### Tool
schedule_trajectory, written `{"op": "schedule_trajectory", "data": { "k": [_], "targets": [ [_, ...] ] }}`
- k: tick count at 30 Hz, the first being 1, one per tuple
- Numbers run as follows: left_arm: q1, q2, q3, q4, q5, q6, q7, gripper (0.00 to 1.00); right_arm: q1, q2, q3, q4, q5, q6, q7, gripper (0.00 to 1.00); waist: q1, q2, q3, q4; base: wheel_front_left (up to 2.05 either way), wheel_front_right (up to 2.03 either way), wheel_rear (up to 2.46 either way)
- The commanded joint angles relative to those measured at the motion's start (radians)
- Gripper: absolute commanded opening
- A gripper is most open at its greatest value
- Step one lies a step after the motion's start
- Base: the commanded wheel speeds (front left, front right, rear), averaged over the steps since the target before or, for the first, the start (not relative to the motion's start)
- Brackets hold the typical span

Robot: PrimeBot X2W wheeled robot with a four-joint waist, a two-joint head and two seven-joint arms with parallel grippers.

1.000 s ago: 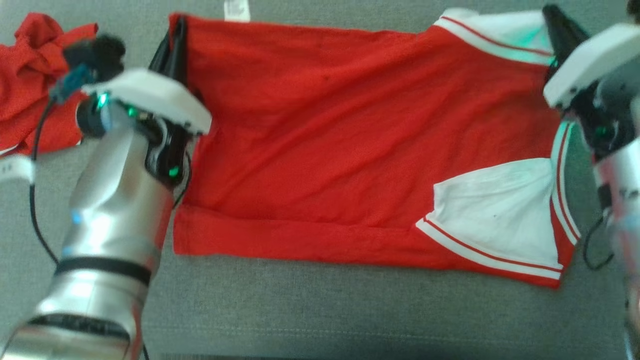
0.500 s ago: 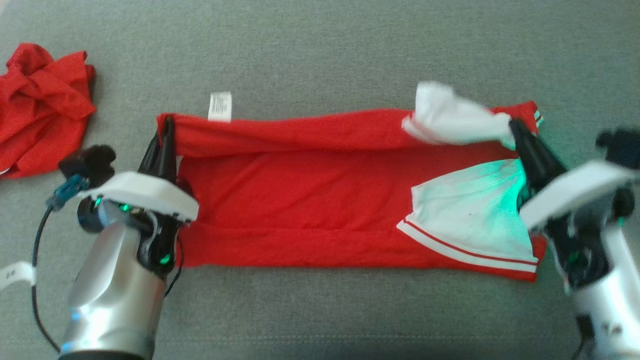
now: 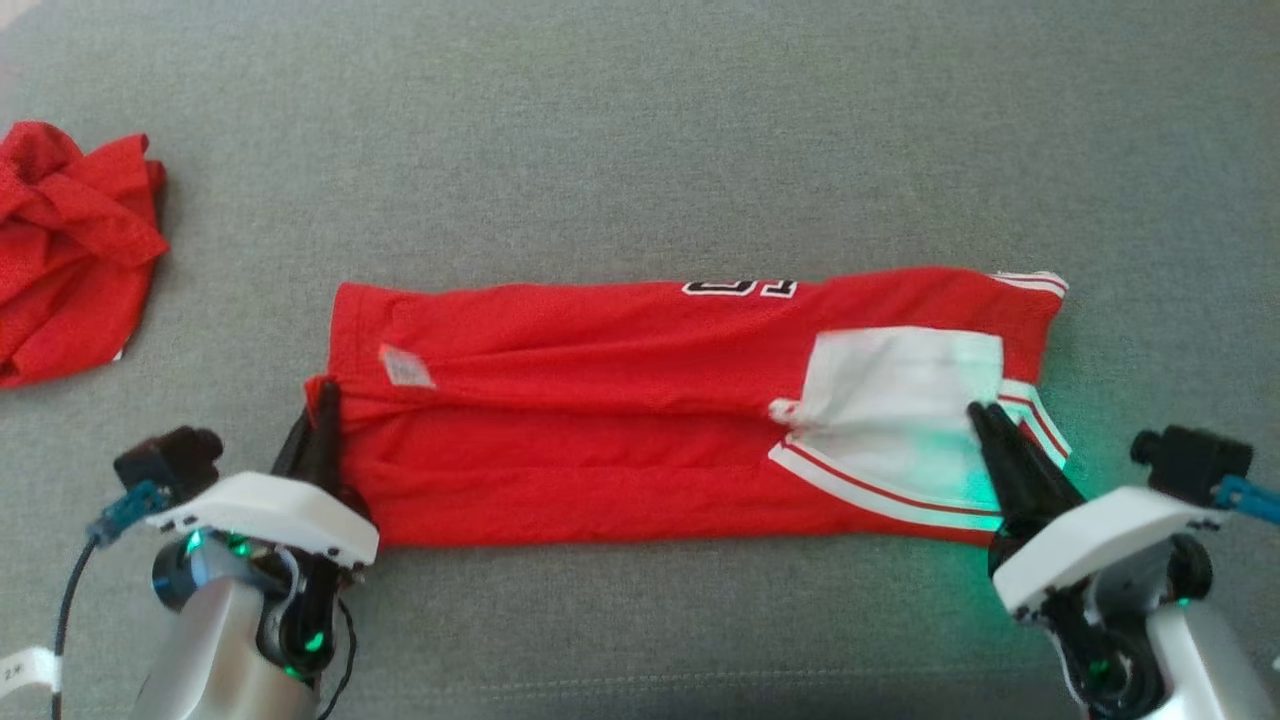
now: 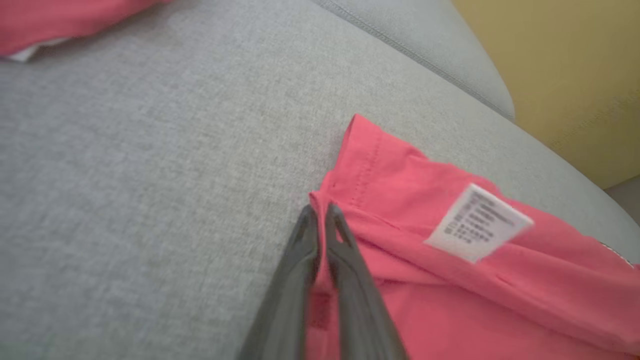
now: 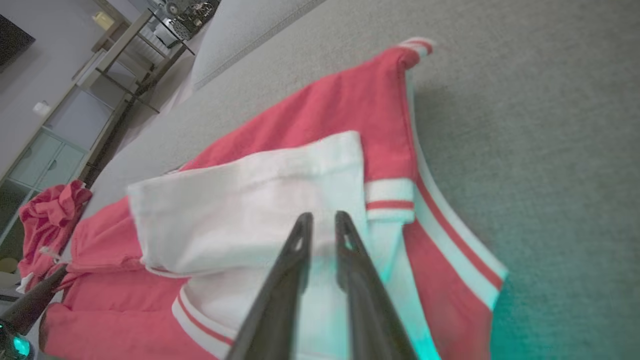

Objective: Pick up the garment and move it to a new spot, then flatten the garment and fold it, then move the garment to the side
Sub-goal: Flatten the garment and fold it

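Observation:
The garment [image 3: 620, 440] is a red jersey with white sleeves [image 3: 890, 410], lying as a long narrow band folded lengthwise on the grey cushion [image 3: 640, 150]. My left gripper [image 3: 322, 395] is shut on the red hem corner at its left end; in the left wrist view the gripper [image 4: 320, 210] pinches that fold, near a white care label [image 4: 475, 222]. My right gripper [image 3: 978, 410] is at the right end, slightly open over the white sleeve fabric. In the right wrist view the gripper [image 5: 320, 217] lies low over the folded sleeve [image 5: 240, 210].
A second red garment [image 3: 70, 250] lies crumpled at the far left of the cushion, apart from the jersey; it also shows in the right wrist view [image 5: 50, 220]. The cushion's seam and rounded edge [image 4: 425, 55] run beyond the jersey. Shelving [image 5: 115, 55] stands in the background.
Both grippers have drawn the jersey's far edge towards me and down, laying it over the near half. The wide spread cloth is now a narrow band with the label on top. The camera has shifted too.

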Motion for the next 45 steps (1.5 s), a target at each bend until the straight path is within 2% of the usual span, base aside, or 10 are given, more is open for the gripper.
{"op": "schedule_trajectory", "data": {
  "k": [1,8,15,17,24,32,45],
  "targets": [
    [-0.005,0.028,0.038,-0.033,-0.003,0.015,-0.002,1.00,0.008,-0.002,0.017,-0.035,-0.021,-0.001,-0.003,1.00,0.0000,-0.0001,-0.005,0.002,0.00,0.00,0.00],
    [0.054,0.045,0.026,-0.091,0.065,0.068,-0.056,1.00,0.041,0.012,-0.009,-0.096,-0.150,-0.001,-0.101,1.00,0.0000,-0.0001,-0.036,-0.002,0.00,0.00,0.00],
    [0.133,0.034,0.041,-0.306,0.203,0.136,-0.088,1.00,0.027,0.037,-0.048,-0.204,-0.321,-0.001,-0.226,1.00,0.0000,-0.0001,-0.071,-0.001,0.00,0.00,0.00],
    [0.155,0.020,0.053,-0.388,0.247,0.147,-0.089,1.00,0.024,0.043,-0.054,-0.225,-0.357,-0.001,-0.241,1.00,0.0000,-0.0001,-0.081,0.002,0.00,0.00,0.00],
    [0.227,-0.008,0.061,-0.537,0.344,0.158,-0.089,1.00,0.040,0.057,-0.053,-0.263,-0.433,-0.001,-0.250,1.00,0.0000,-0.0001,-0.116,0.006,0.00,0.00,0.00],
    [0.306,-0.004,0.038,-0.568,0.397,0.177,-0.088,1.00,0.079,0.074,-0.046,-0.273,-0.473,-0.001,-0.237,1.00,0.0000,-0.0001,-0.150,0.002,0.00,0.00,0.00],
    [0.308,0.002,0.021,-0.572,0.404,0.194,-0.074,1.00,0.099,0.087,-0.057,-0.279,-0.501,-0.001,-0.227,1.00,0.0000,-0.0001,-0.154,0.005,0.00,0.00,0.00]
  ]
}}
